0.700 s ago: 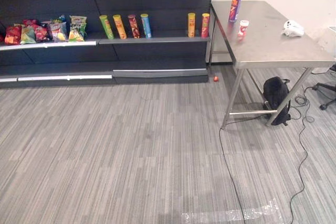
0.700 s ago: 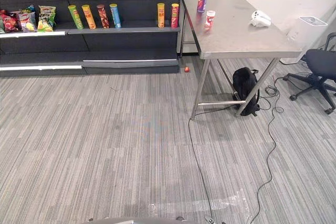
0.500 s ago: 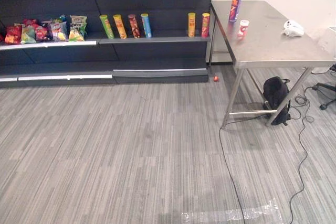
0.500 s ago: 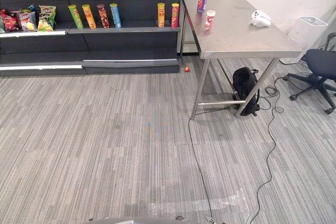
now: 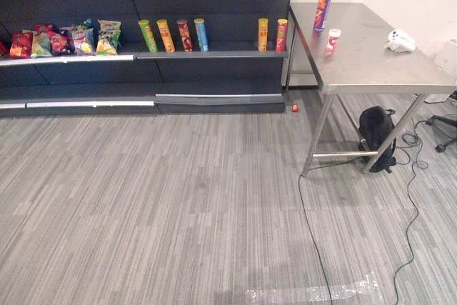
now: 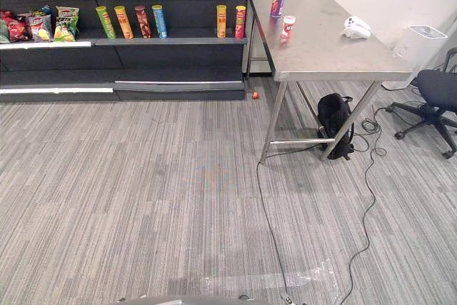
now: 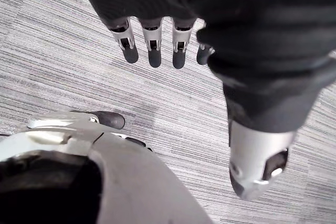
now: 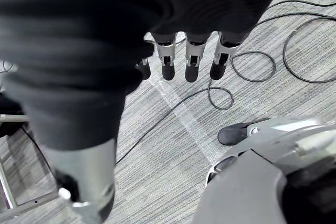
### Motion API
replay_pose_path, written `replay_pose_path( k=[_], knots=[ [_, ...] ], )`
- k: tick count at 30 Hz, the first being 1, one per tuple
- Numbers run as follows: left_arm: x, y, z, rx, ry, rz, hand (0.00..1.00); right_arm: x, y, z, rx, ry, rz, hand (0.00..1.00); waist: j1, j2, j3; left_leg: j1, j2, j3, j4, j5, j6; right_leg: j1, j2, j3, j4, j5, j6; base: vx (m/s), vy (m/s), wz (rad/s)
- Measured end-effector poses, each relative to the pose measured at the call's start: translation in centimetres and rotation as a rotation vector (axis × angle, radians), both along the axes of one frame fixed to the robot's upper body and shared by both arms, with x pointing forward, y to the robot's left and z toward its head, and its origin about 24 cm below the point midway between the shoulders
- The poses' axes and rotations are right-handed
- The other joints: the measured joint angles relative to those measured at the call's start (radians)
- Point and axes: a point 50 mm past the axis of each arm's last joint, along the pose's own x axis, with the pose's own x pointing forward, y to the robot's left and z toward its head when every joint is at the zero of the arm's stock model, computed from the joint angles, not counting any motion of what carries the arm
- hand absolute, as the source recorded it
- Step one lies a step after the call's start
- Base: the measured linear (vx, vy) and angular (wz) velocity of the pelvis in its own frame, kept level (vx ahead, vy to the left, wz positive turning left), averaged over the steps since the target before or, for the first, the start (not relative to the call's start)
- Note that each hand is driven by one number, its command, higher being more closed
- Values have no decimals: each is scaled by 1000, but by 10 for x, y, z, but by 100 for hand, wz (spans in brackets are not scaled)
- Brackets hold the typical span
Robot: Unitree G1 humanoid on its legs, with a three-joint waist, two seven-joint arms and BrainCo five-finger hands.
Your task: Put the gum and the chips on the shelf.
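Observation:
A tall purple chips can (image 5: 323, 6) stands at the back left of the steel table (image 5: 371, 66). A small white and red gum canister (image 5: 332, 39) stands just in front of it. The dark shelf (image 5: 214, 53) runs along the wall to the left of the table, far across the floor. In its own wrist view my left hand (image 7: 154, 45) hangs over the grey carpet with straight fingers and holds nothing. My right hand (image 8: 191, 62) hangs the same way, open and empty, above the floor.
The middle shelf board carries several upright chip cans (image 5: 171, 35) and snack bags (image 5: 71, 39). A white object (image 5: 400, 41) lies on the table, a black backpack (image 5: 376, 133) under it. A small red thing (image 5: 293, 108) lies on the floor. An office chair (image 6: 435, 98) stands right.
The whole picture has shifted a little, so the camera moved. Nothing on the table or the shelf has changed place.

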Motion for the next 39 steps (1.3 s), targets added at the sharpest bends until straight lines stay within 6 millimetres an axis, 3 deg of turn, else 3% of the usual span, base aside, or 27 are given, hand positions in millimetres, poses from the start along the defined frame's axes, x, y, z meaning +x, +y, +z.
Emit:
replay_pose_path(
  k=[23,25,27,28,30,31,32,33,34,36,39],
  knots=[
    [2,1,0,8,3,-23,0,6,-1,1,-29,12,71,0,1,-9,8,-8,1,-8,-1,3,-3,-9,0,-8,1,0,-1,-8,-3,0],
    [7,1,0,8,-1,-46,0,13,-2,1,-27,-7,72,0,1,-1,17,-32,4,-9,2,10,-13,-56,-6,-9,64,-27,-13,-23,-9,4],
    [15,4,2,17,-19,-49,0,20,0,2,-27,-19,93,0,-1,-9,37,-72,7,-19,42,3,-25,-108,-20,-18,135,-64,-18,-33,-22,18],
    [21,8,3,27,-31,-51,0,26,2,2,-27,-30,112,0,-1,-26,55,-115,11,-20,112,-15,-49,-130,-33,-27,171,-95,-22,-57,-37,34],
    [25,14,5,45,-42,-53,0,31,8,2,-21,-39,151,0,2,-56,82,-211,20,-14,318,-37,-74,-138,-51,-35,201,-124,-40,-81,-70,30],
    [27,15,6,46,-59,-37,0,30,8,2,-26,-35,181,0,8,-62,91,-295,41,-14,503,-37,-74,-123,-52,-39,199,-127,-44,-29,-109,8],
    [29,11,5,35,-66,-30,0,31,6,3,-31,-35,195,0,15,-41,101,-358,73,-17,664,-26,-69,-97,-38,-40,196,-132,-50,-1,-96,-2],
    [29,9,5,27,-68,-18,0,31,3,3,-38,-34,203,0,17,-29,106,-376,89,-17,724,-14,-73,-83,-31,-38,195,-135,-50,39,-23,-15],
    [27,6,4,16,-69,9,0,31,-2,4,-54,-31,219,0,21,-29,113,-415,102,-19,813,0,-63,-63,-30,-27,193,-142,-52,109,51,-17],
    [28,5,4,12,-74,19,0,34,-3,5,-58,-38,227,0,19,-12,117,-463,118,-22,835,-46,-49,-50,-32,-19,186,-145,-53,123,79,-12],
    [29,4,4,5,-81,26,0,34,-4,5,-57,-33,219,0,31,-13,123,-504,122,-21,560,-41,-52,-54,-71,10,175,-152,-40,175,148,-23]
  ],
)
